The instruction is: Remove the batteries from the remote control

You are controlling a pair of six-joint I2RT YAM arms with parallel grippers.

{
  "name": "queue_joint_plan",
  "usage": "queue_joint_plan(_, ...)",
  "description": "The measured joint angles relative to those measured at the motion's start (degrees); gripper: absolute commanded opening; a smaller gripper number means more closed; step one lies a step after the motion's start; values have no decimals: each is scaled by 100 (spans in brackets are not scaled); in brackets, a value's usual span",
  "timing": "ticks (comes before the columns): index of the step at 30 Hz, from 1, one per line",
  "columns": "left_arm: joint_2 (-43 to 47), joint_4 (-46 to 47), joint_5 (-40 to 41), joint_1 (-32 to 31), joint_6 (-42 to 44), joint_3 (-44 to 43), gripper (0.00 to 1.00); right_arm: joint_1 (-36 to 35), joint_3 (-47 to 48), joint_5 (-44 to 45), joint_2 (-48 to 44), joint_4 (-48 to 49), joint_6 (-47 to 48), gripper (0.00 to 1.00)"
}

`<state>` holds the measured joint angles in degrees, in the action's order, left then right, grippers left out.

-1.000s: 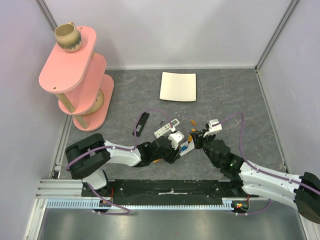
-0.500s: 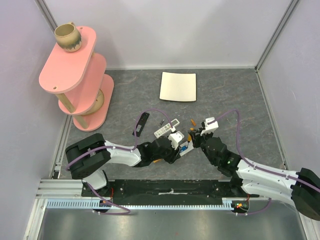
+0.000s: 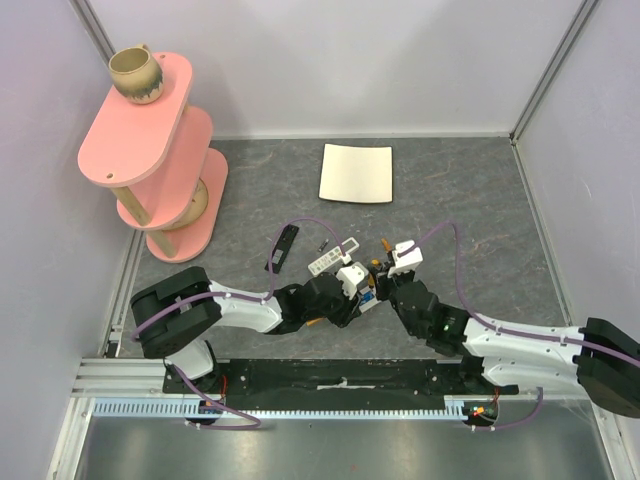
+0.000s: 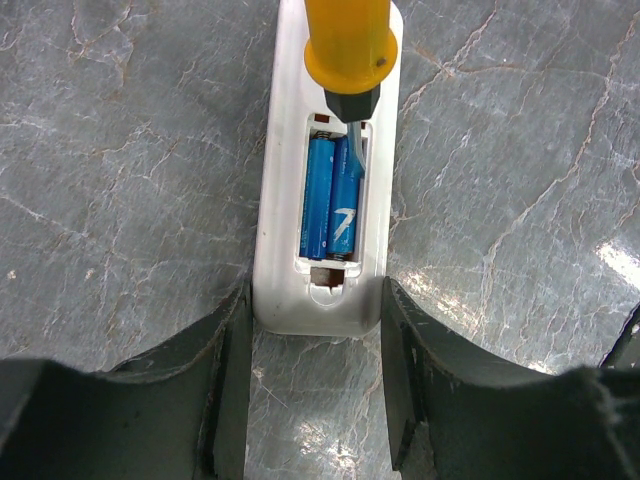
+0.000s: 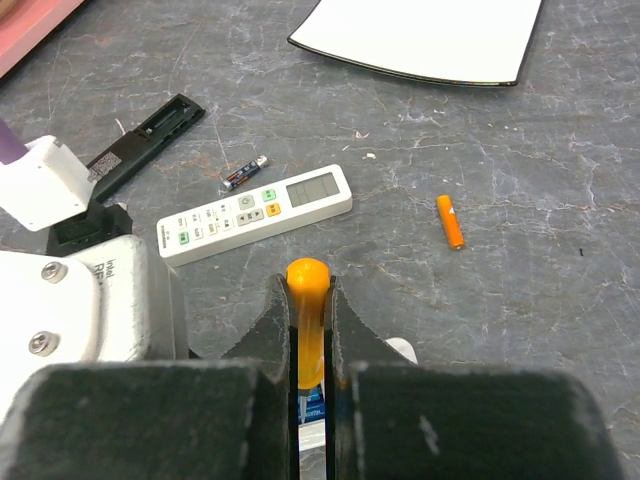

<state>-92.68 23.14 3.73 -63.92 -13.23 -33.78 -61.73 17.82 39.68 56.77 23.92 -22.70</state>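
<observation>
Your batteries [image 4: 330, 212], two blue cells, sit side by side in the open bay of the remote control [image 4: 283, 300]. The remote lies on the surface, clamped at its near end between the fingers of your left tool [image 4: 316, 335], which stands at a middling width. At the bay's far end, the dark tip of an orange-handled pry stick [image 4: 350, 45] sits against the right-hand cell. Your right tool [image 5: 308, 300] is pinched narrow on that stick. Over the last second the right arm has swung toward the left tool, which has not moved. Judgement: the stick is now placed for prying, with no cell lifted yet. Beyond the right tool lies a second white remote [image 5: 255, 213], and to its right a loose orange cell [image 5: 450, 221].
</observation>
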Motion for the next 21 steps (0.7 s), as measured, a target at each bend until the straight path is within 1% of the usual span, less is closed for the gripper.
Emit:
queue_joint_plan(7,0,2,-20,9,-2,0,2,-407,0,597,142,157,0,0)
queue_joint_plan(15,-20,46,-59,22,-4,0,2,-492,66,1054,146,-13,39,0)
queue_joint_plan(21,-39,92,-83,22,-20,0,2,-492,304,1327,398,-240,184,0)
